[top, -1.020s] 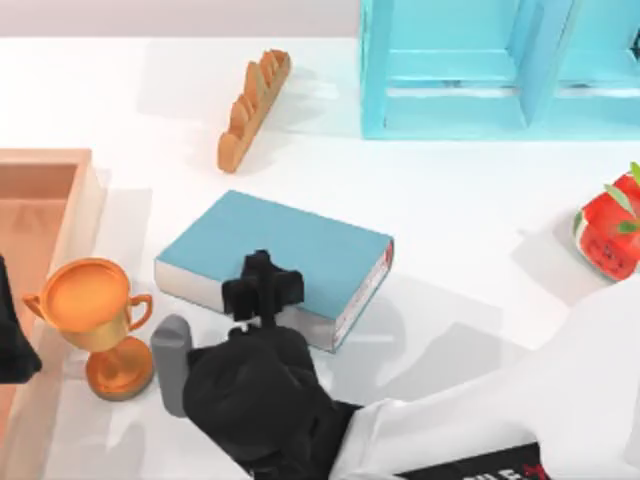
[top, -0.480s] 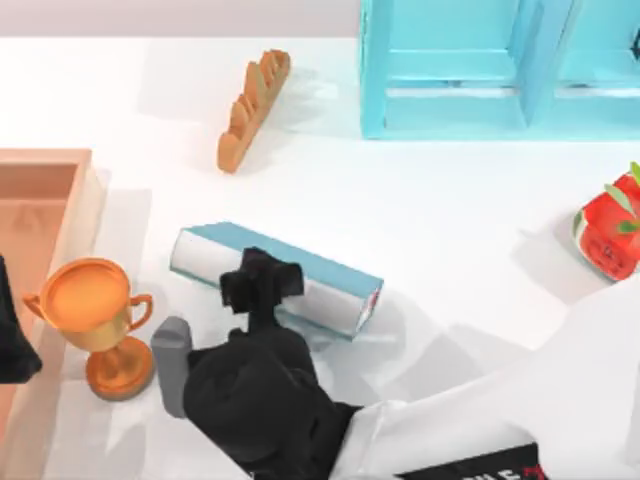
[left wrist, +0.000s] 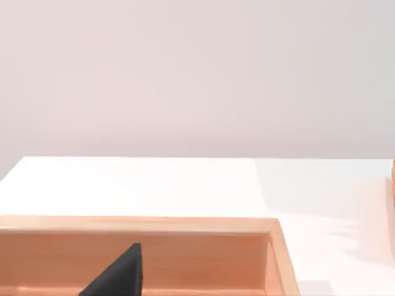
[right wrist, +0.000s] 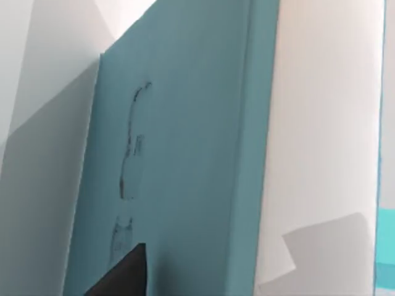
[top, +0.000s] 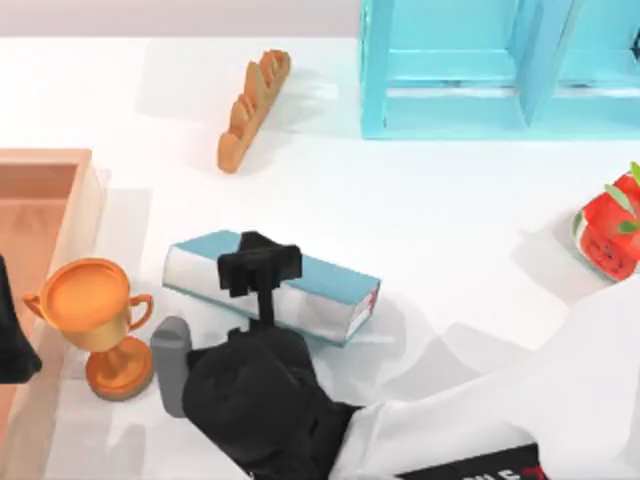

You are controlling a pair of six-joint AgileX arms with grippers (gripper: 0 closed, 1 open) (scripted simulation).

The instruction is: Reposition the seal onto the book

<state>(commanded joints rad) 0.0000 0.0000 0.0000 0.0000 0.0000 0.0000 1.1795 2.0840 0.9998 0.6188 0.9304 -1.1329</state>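
My right hand (top: pixel 260 272) hangs over the book (top: pixel 330 282), and I cannot tell if it is spread or pinching. The book stands tilted on its long edge beside the trophy (top: pixel 95 320). It looks stiff, heavy and easily toppled. The seal is probably light and best pinched by its block. My left hand (top: pixel 12 345) is parked beyond the trophy.

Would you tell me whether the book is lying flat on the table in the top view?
No, the book is tipped up on its long edge, showing mostly white page edges under the right gripper.

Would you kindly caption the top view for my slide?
Right hand over the tipped-up book, trophy beside it; left hand parked at the left edge.
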